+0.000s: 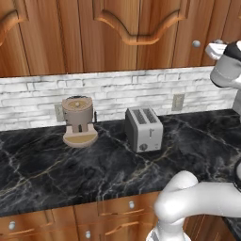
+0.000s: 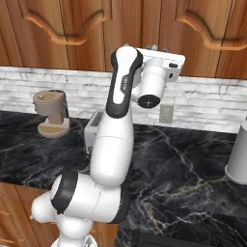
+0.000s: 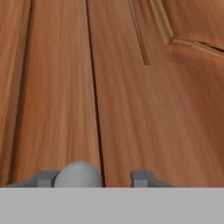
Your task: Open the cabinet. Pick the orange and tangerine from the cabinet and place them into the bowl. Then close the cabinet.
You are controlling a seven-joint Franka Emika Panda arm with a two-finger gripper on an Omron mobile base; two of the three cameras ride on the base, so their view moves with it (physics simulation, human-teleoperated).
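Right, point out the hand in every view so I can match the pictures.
Left base view: the hand is at the upper right edge, just right of the silver knob.
Right base view: the hand is at top centre, up against the cabinet.
Hand view: its tips stand apart at the bottom edge, with the knob between them.
Shared landmark: the reddish-brown cabinet door.

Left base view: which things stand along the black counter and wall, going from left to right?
Coffee machine → toaster → wall outlet → the cabinet's small round knob higher up → the robot's hand at the right edge.
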